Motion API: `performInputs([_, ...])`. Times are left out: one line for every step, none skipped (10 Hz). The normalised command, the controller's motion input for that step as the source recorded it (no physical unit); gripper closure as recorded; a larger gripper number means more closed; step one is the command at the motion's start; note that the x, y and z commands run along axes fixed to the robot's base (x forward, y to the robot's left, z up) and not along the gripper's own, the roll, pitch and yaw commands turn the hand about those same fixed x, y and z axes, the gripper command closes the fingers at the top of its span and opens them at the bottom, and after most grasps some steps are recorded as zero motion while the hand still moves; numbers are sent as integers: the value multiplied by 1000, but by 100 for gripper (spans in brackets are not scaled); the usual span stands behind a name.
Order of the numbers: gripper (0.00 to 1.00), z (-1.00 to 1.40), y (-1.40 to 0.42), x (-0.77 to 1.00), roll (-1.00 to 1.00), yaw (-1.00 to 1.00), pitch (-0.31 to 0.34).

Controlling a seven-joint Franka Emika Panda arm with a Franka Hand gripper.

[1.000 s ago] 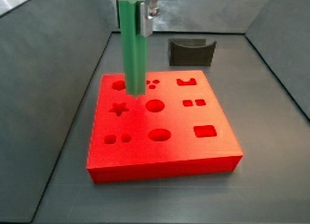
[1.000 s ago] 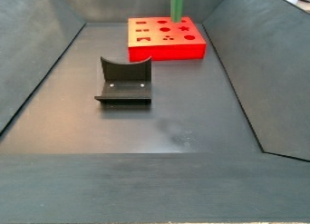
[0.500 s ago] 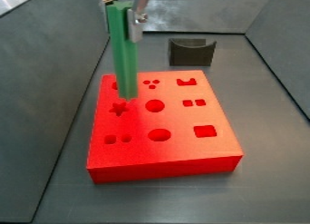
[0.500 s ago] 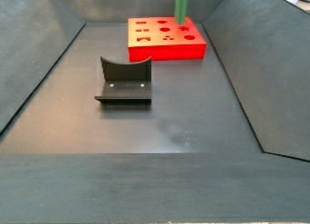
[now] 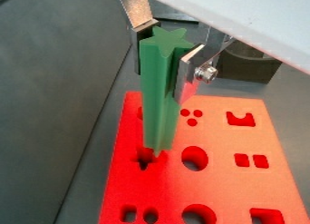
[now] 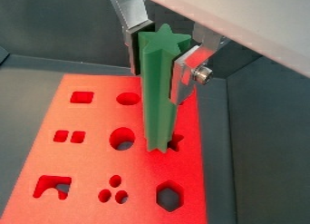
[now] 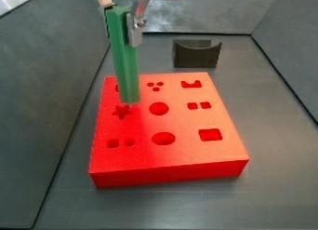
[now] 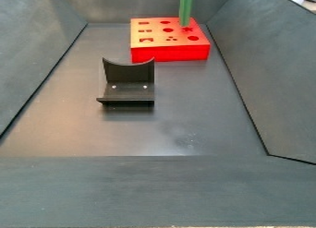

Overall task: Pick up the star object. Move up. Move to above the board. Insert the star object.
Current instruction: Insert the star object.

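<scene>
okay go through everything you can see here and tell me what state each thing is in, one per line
Star object: upright, held at its top, lower end above the board, beside the star hole; not yet in it.
Gripper: above the board, shut on the star object.
Board: flat on the floor; its holes are empty.
Fixture: on the floor, apart from the board, holding nothing.

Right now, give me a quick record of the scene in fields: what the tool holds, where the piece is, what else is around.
tool: tool, shut on the star object, above the board's star-hole side
held piece: star object, green, upright, lower end above the board, beside the star hole
insertion: in both wrist views the tip is beside the hole, not yet in it
board: board, red, flat on the floor, its holes unfilled
fixture: fixture, dark, standing on the floor apart from the board
</scene>
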Motion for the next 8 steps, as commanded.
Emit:
performInputs([100, -31, -109, -14, 57, 0, -60])
performInputs([100, -26, -120, -43, 74, 0, -66])
performInputs([100, -23, -126, -60, 70, 0, -60])
performInputs([100, -63, -163, -94, 96, 0, -60])
performInputs([100, -97, -154, -109, 103, 0, -59])
performInputs([100, -94, -51, -157, 66, 0, -59])
performInputs([100, -109, 0, -223, 39, 74, -74])
performInputs([100, -71, 23, -86, 0, 163, -60])
